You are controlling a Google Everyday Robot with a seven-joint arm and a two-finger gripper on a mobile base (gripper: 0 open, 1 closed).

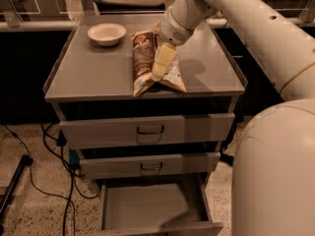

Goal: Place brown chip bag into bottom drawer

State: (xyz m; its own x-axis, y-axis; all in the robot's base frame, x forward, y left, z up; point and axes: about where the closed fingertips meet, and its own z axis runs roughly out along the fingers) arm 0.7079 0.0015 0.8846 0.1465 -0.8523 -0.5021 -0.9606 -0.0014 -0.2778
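Position is what counts here. The brown chip bag (143, 58) lies flat on the grey cabinet top (93, 73), in the middle and slightly towards the right. Its long axis runs from the back edge to the front edge, dark printed face up, and a paler flap spreads out at its front right corner. A cream bowl (106, 33) sits well apart from it at the back left.

The gripper (162, 63) comes in from the back right on the end of the pale arm (256, 28). It points steeply down at the right-hand side of the bag, about halfway along its length. It appears to be touching the bag or just above it, though from this angle contact is not certain. How wide the gripper stands, and whether it has any hold on the bag, cannot be told either, because its pale body hides the spot where it meets the foil.

The bag is directly under the gripper rather than off to one side. A grasp would therefore probably close across the bag's short width, leaving the long ends free to droop when it is lifted.

The bottom drawer (152, 208) is pulled out below the two upper drawers (147, 129), which are shut, and its plain grey floor is showing. It sits low and forward of the bag, almost straight down from the front edge of the top. So the carry ahead is most likely out past that edge and then well down, and the hanging ends of the bag could catch on the drawer fronts as it goes.
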